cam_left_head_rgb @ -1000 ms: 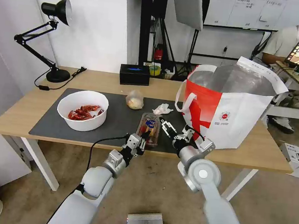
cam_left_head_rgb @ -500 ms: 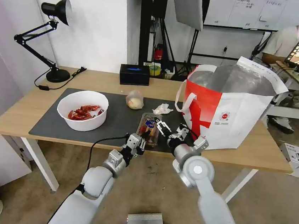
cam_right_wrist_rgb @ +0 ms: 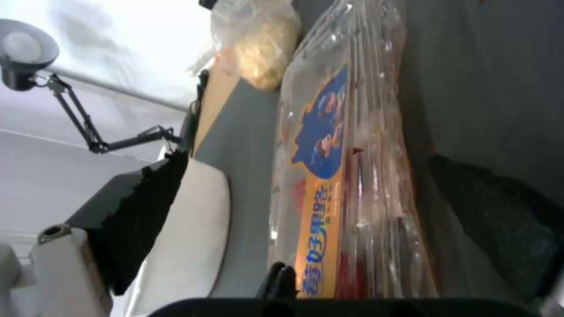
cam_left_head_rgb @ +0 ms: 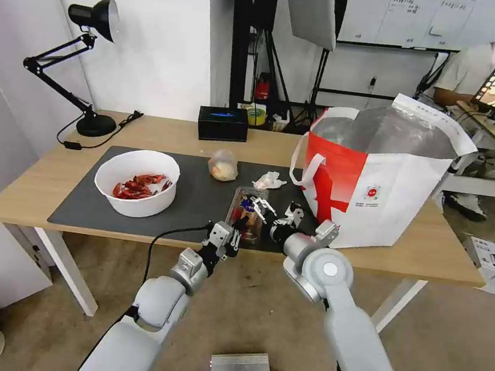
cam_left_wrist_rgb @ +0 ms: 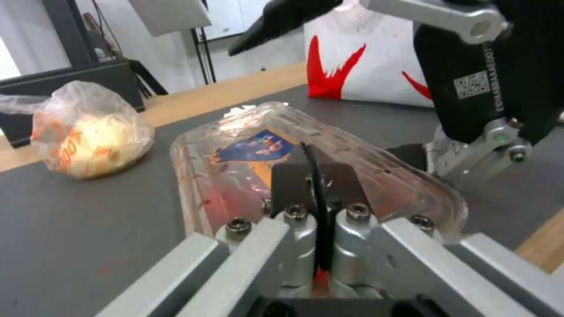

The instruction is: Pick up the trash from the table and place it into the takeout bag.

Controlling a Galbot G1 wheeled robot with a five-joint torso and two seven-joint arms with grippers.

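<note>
Head view: we see the clear plastic clamshell tray (cam_left_head_rgb: pixel 247 208) lying flat on the dark grey mat (cam_left_head_rgb: pixel 199 195) near the front edge of the light-wood table (cam_left_head_rgb: pixel 47 179), with both of our arms reaching in toward it. Our left gripper (cam_left_head_rgb: pixel 231 235) sits at the tray's near end; in the left wrist view its fingers (cam_left_wrist_rgb: pixel 314 185) look pressed together against that near edge of the tray (cam_left_wrist_rgb: pixel 306 167), though we cannot tell whether anything is pinched between them. Our right gripper (cam_left_head_rgb: pixel 274 207) hovers over the right side of the tray with its jaws spread wide, one finger above the lid and the other out toward the takeout bag (cam_left_head_rgb: pixel 378 175). In the right wrist view the tray (cam_right_wrist_rgb: pixel 346 176) runs lengthwise beneath that gripper, its blue and orange label up, red scraps showing through the plastic. Farther back on the mat rest the small clear bag with a beige lump (cam_left_head_rgb: pixel 223 165) and, just to its right, the crumpled white tissue (cam_left_head_rgb: pixel 268 180). The white round bowl of red crayfish shells (cam_left_head_rgb: pixel 137 183) stands on the left part of the mat. The takeout bag stands open and upright at the right end of the table, red panel facing the tray. A black tissue box (cam_left_head_rgb: pixel 223 123) sits at the far edge, and a black desk lamp (cam_left_head_rgb: pixel 83 62) at the far left corner.
</note>
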